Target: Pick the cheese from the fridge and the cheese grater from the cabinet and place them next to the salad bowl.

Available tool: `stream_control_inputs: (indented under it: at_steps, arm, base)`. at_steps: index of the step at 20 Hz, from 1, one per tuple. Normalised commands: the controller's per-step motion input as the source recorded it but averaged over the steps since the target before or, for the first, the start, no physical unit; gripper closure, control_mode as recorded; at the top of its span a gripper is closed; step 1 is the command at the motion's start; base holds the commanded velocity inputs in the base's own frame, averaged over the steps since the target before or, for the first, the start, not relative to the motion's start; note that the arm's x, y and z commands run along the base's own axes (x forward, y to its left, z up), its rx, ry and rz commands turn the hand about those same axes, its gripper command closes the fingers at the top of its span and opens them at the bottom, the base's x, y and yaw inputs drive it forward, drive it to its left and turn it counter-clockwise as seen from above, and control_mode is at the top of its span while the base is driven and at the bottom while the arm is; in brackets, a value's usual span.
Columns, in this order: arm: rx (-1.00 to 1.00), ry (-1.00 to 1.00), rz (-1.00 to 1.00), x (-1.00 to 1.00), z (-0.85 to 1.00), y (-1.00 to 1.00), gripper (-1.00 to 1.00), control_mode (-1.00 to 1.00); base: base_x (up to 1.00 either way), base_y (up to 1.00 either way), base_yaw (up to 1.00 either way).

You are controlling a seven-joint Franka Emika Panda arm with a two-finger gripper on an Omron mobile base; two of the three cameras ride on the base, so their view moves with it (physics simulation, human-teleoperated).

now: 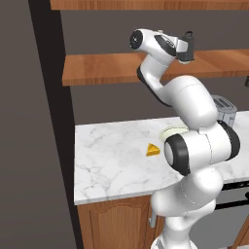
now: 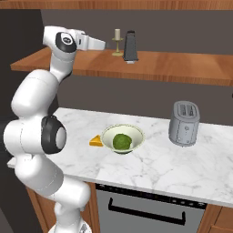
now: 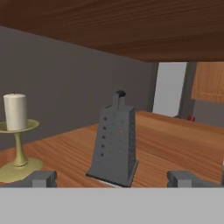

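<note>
End effector point(image 3: 112, 178) spread wide, aimed at the upright cheese grater point(image 3: 113, 140) mid-frame on the cabinet point(image 2: 182, 68) shelf; cheese point(image 2: 95, 141) lies beside the salad bowl point(image 2: 123, 138) on the desk point(image 2: 154, 168).

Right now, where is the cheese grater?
The cheese grater stands upright on the wooden shelf, just right of the candlestick in the right base view.

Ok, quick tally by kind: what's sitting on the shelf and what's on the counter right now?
Shelf:
cheese grater: 1
candlestick: 1
Counter:
cheese: 1
salad bowl: 1
toaster: 1
Total: 5
</note>
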Motion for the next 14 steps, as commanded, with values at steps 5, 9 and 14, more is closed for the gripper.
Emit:
stream_control_inputs:
  at_steps: [5,9,14]
  arm:
    - [0.0,0.01,0.0,0.0,0.0,-0.04,-1.0,-1.0]
    - [0.0,0.0,0.0,0.0,0.0,-0.03,-1.0,-1.0]
    - [0.0,0.0,0.0,0.06,0.0,-0.01,-1.0,-1.0]
  base:
    - [0.0,0.0,0.0]
    - [0.0,0.0,0.0]
    - [0.0,0.0,0.0]
